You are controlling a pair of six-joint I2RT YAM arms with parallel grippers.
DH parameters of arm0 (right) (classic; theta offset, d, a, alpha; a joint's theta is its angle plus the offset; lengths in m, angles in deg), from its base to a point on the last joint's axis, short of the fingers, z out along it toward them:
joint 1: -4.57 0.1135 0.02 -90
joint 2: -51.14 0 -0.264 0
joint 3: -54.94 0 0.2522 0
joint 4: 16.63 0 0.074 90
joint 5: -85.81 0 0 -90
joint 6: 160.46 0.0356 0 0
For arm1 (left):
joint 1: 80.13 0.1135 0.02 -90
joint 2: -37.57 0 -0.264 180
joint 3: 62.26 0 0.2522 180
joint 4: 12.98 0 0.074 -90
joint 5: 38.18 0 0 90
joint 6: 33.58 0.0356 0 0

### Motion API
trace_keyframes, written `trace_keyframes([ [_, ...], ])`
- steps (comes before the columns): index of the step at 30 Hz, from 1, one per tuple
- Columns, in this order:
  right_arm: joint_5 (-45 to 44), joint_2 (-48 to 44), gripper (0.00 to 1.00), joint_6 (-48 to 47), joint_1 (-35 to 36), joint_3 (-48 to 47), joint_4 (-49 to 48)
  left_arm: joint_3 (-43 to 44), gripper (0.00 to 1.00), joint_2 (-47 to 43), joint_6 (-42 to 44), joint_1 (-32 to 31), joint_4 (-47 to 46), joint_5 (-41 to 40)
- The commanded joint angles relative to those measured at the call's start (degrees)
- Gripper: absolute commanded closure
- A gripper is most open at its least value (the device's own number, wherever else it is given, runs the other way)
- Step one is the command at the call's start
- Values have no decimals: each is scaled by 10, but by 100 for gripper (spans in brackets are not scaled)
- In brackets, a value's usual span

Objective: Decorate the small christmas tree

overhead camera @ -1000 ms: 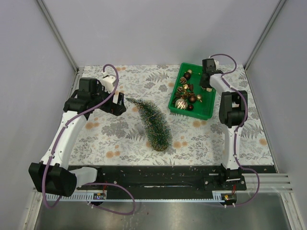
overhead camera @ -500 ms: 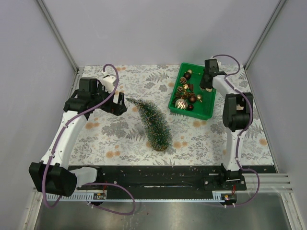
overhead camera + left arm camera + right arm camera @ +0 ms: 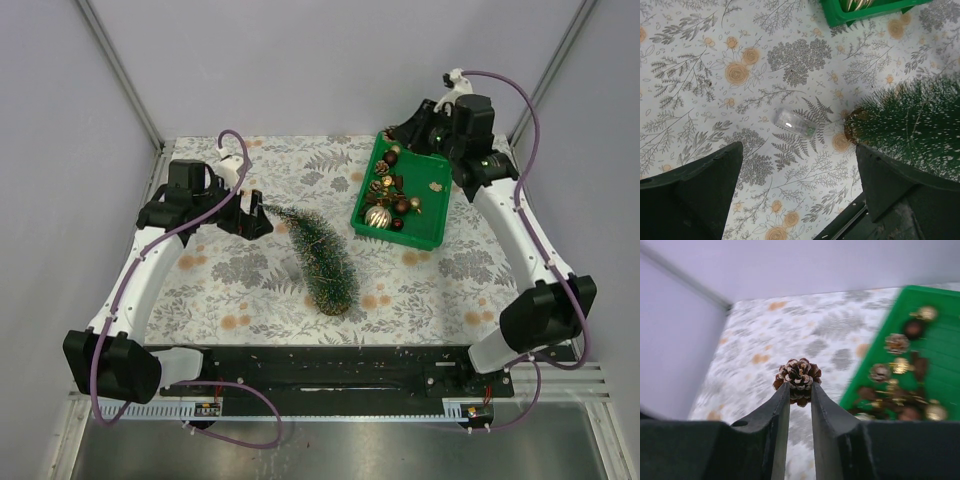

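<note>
The small christmas tree (image 3: 322,258) lies on its side on the patterned table, tip toward the back left and wooden base (image 3: 852,126) toward the front. My left gripper (image 3: 250,216) hangs open right at the tree's tip; in the left wrist view its fingers (image 3: 715,175) stand wide apart over bare cloth, with the tree (image 3: 920,125) at the right. My right gripper (image 3: 800,388) is shut on a frosted brown pine cone (image 3: 799,375), held in the air above the back left corner of the green bin (image 3: 400,234).
The green bin (image 3: 940,352) holds several gold and brown baubles and pine cones (image 3: 392,205). A small clear plastic piece (image 3: 792,122) lies on the cloth left of the tree's base. Grey walls close in the table on three sides.
The right arm has risen out of the bin and swung up and back, carrying the pine cone. The left gripper has crept a little closer to the tree's tip.
</note>
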Motion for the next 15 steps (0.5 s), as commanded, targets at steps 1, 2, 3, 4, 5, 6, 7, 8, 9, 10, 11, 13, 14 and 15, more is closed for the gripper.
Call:
trace_keyframes([
  [1,132,-41,92,6,68,-46,12,9,1,-9,-29,0,-57,50],
  [2,142,-45,92,6,81,-58,19,9,1,-9,-33,0,-63,53],
  [3,155,-50,92,10,96,-68,21,9,1,-8,-35,0,-64,55],
  [4,163,-54,92,15,110,-78,24,8,1,-6,-38,0,-66,59],
  [5,171,-56,92,19,123,-87,24,8,1,-6,-40,0,-67,59],
  [6,184,-57,92,23,135,-95,25,6,1,-5,-42,0,-68,60],
  [7,191,-58,92,29,144,-102,24,6,1,-5,-43,1,-70,62],
  [8,197,-59,92,36,157,-106,16,3,1,-5,-44,0,-71,63],
  [9,204,-59,92,42,167,-113,12,0,1,-7,-45,0,-73,63],
  [10,207,-58,92,46,176,-119,10,-2,1,-8,-45,1,-73,63],
  [11,210,-56,92,50,184,-127,9,-3,1,-9,-45,0,-75,63],
  [13,218,-51,92,59,202,-134,1,-6,1,-10,-46,1,-78,64],
  [14,221,-46,92,63,212,-137,-4,-7,1,-12,-47,0,-79,66],
  [15,222,-43,92,67,223,-140,-11,-7,1,-12,-49,0,-81,66],
])
